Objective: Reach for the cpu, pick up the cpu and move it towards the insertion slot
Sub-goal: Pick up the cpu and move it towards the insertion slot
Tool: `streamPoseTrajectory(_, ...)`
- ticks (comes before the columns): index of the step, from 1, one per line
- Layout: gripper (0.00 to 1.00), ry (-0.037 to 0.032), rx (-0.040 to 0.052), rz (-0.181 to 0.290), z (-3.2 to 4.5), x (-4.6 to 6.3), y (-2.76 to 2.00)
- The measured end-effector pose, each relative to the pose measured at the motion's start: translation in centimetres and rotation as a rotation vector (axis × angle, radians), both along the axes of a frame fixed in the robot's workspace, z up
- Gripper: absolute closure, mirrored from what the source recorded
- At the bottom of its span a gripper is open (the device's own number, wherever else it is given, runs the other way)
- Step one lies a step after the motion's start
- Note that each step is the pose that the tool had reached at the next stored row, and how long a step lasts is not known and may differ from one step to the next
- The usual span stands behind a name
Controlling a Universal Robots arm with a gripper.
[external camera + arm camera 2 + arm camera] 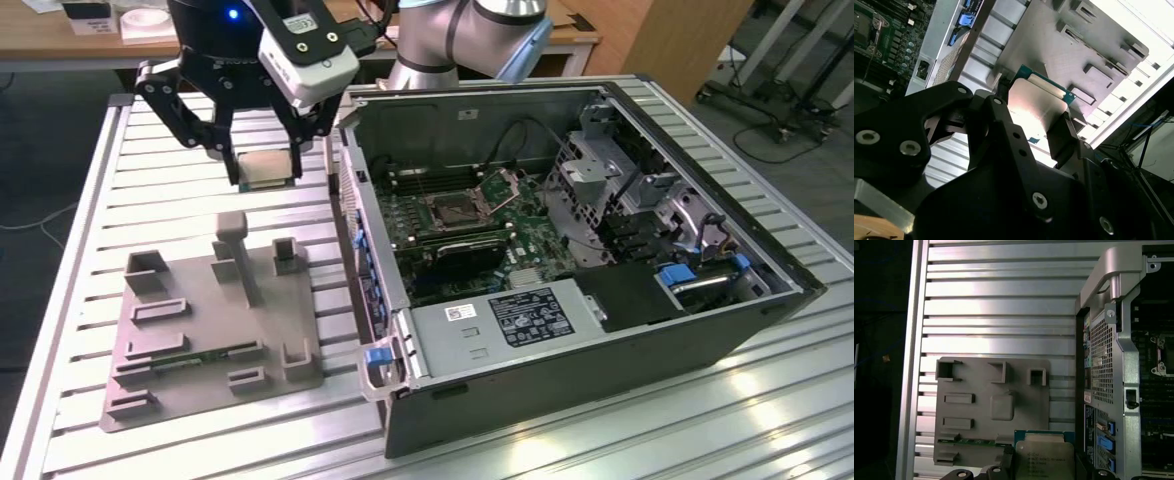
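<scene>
Silver-grey and flat, the cpu (267, 168) was clamped between the fingers of the gripper (266, 170), which were closed against two opposite edges of the chip. In the exterior view the gripper held the cpu in the air above the ribbed metal table (160, 180), clear of the grey plastic tray (200, 320) that lay nearer the camera. The second wrist view showed the chip's metal top (1034, 107) with a green edge, seated between the black fingers (1061, 135), with the tray (1054, 35) behind it. In the first wrist view the cpu (1046, 460) appeared in front of the tray (991, 405), whose raised post had a rounded square top; a narrow green memory stick (971, 442) lay along one tray edge.

The open computer case (561, 260) stood just beside the tray, toward the exterior view's right. Inside it, on the green motherboard (527, 225), the insertion slot (454, 209) sat with its hinged metal bracket (511, 184) raised. The cpu was well apart from that slot, outside the case wall (350, 190).
</scene>
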State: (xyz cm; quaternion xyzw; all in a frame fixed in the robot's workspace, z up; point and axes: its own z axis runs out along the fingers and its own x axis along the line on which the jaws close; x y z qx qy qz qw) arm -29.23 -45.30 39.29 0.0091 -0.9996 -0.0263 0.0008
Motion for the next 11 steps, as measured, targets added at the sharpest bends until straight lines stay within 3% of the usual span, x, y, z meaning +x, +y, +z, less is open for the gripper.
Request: streamPoseTrajectory(11,0.45,0.0000,0.0000,0.000,0.00,0.90,0.00)
